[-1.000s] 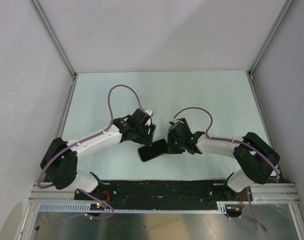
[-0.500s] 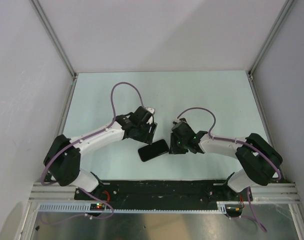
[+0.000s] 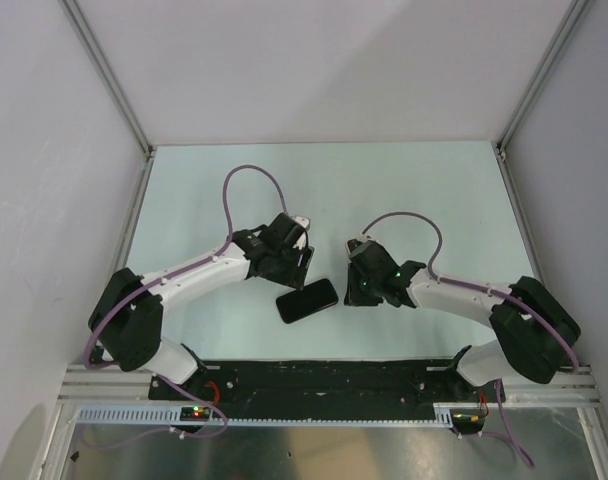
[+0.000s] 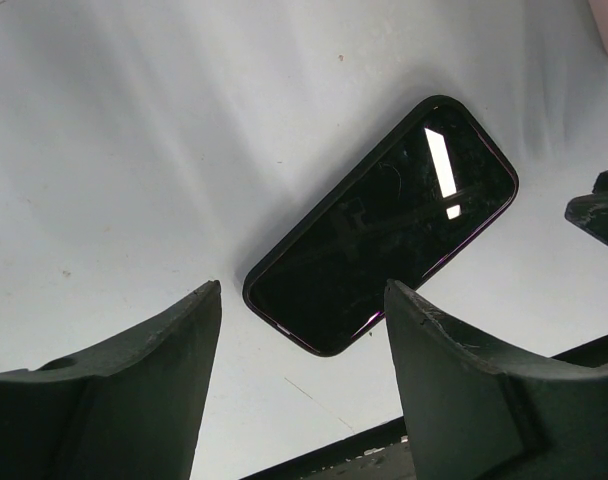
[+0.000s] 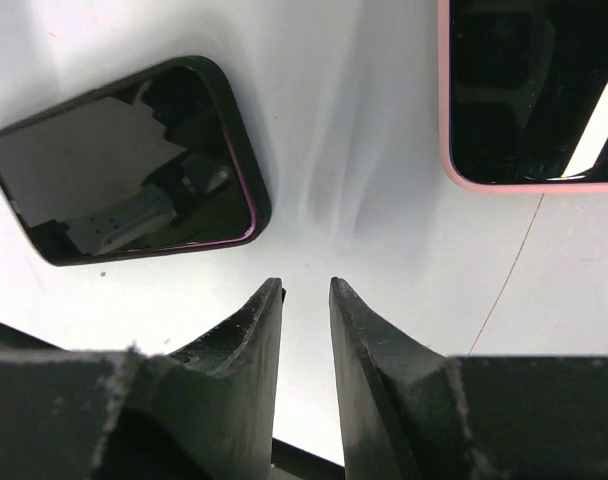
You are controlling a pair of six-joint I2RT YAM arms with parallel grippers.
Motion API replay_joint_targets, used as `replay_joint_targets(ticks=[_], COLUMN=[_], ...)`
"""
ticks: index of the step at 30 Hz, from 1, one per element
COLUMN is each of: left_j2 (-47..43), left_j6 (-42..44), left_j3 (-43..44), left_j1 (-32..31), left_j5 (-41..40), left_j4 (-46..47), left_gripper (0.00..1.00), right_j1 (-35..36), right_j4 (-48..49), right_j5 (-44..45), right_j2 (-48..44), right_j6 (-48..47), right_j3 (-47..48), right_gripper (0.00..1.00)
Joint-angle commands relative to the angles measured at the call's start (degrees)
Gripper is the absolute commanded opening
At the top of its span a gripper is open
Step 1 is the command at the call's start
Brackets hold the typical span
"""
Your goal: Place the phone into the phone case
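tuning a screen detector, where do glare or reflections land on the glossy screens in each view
Left wrist: a white glare streak sits on the dark phone near its far end. Right wrist: that phone shows mirrored white and black shapes, and the pink-edged screen carries a white streak by the frame's right edge. Top external: the phone reads plain black, no glare.

The white and black left arm [image 3: 189,278] and the matching right arm [image 3: 454,296] bend in toward each other. The black left gripper [image 4: 304,290] has its fingers wide apart. The black right gripper [image 5: 306,285] has its fingers almost touching and holds nothing.
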Motion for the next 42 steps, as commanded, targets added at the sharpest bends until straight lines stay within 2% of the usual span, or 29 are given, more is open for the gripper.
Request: replay_joint_targets(ticks=[1,6,17,30,42], left_j2=[-1.65,-1.89,-1.88,-1.86,-1.38], left_j6=[0.35,-0.08,-0.64,-0.78,-1.01], left_j3=[0.77,0.39,-0.12,-0.33,-0.35], left_j1=[-0.2,-0.21,-0.19,-0.2,-0.25], left_j5=[-0.11,-0.37,-0.19,-0.13,-0.13], left_j4=[0.09,0.08,0.07,0.13,0.16], left_gripper=[0.7,0.7,0.7,0.7,0.7], right_j1=[0.17,0.07,0.52,1.46,3.13], right_j4=[0.01,3.09,5.5,5.08,4.76], right_j5=[2.08,0.84,0.28,1.39,1.81], right_j2=[-3.74,-1.15,6.74,4.4,6.9], right_j6=[2.18,2.85,3.67,4.33,4.42], right_j3=[0.52,1.56,4.53,5.47,7.02], right_gripper=[0.32,0.37,0.38,0.38,0.36])
